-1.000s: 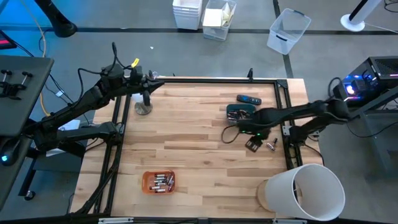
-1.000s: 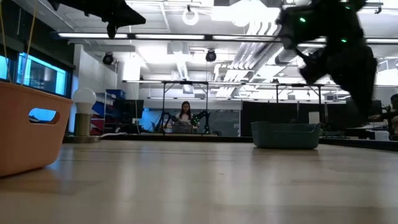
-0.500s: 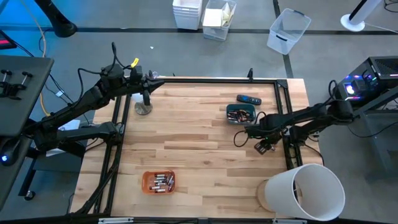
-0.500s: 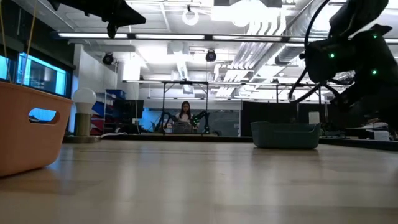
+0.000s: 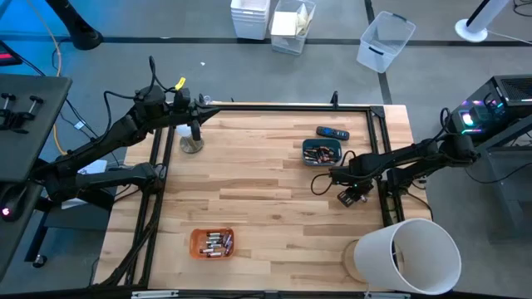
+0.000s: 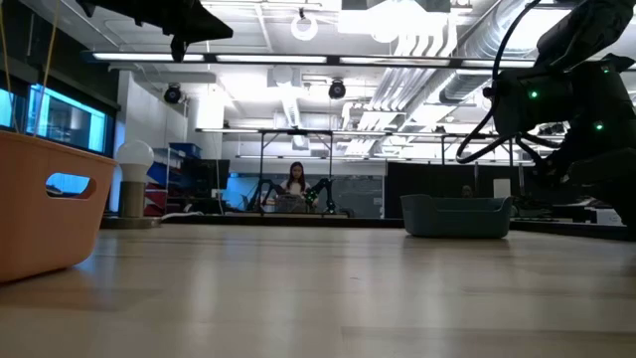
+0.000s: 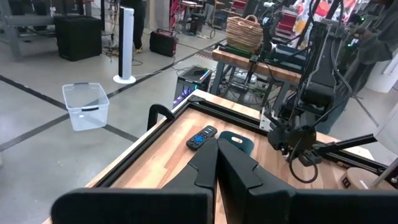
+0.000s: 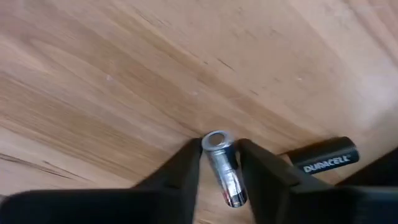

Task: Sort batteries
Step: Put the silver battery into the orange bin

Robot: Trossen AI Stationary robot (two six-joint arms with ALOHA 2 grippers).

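Note:
My right gripper (image 5: pixel 352 198) is low over the table near its right edge, pointing down, closing on a silvery battery (image 8: pixel 224 169). A black Duracell battery (image 8: pixel 323 159) lies on the wood just beside it. More batteries fill a teal tray (image 5: pixel 304 153) at the far right and an orange tray (image 5: pixel 194 243) near the front edge. My left gripper (image 5: pixel 197 124) hangs shut above the far left corner and touches nothing; in the left wrist view its fingers (image 7: pixel 216 163) meet. My right gripper has the silvery battery, not yet pinched, between its two fingers (image 8: pixel 186 165), which come from above and point down. The round end (image 8: pixel 216 140) shows between the fingertips and the body runs back between them, tilted. Whether its other end rests on the table I cannot tell.
A dark remote (image 5: pixel 332 133) lies beyond the teal tray by the far rail. A white bucket (image 5: pixel 416 257) stands at the near right corner. A small round-based stand (image 5: pixel 192 144) sits under the left gripper. Bare wood spreads across the table's middle.
My right gripper has moved a short way toward the table's right edge, to the loose batteries lying there, and its arm has drawn back to the right in the low view. The left arm has kept still.

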